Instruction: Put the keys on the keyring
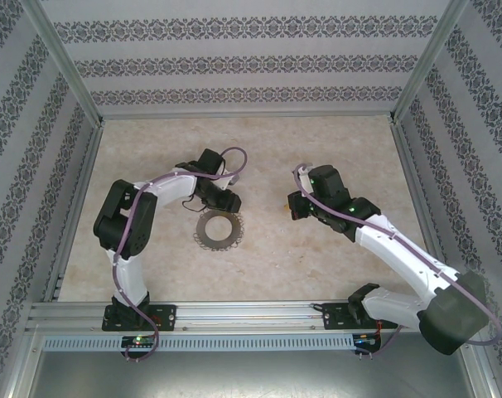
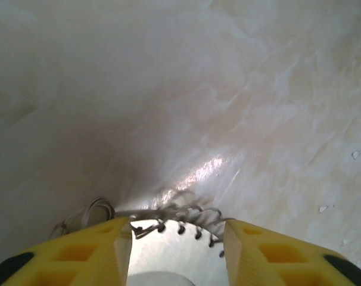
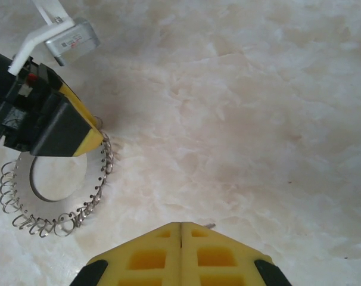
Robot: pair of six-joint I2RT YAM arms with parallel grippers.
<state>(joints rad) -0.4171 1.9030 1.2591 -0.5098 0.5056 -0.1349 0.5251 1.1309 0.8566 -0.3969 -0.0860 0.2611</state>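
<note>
The left gripper straddles the rim of the keyring, which lies flat on the table, jaws apart. The right gripper is pinched together, apparently on the key. Clamp the ring firmly first, then thread slowly.

We see bright, even light from above. Glare streaks the bench in the left wrist view, where the near ring and left pincer blur; shadows are soft.
</note>
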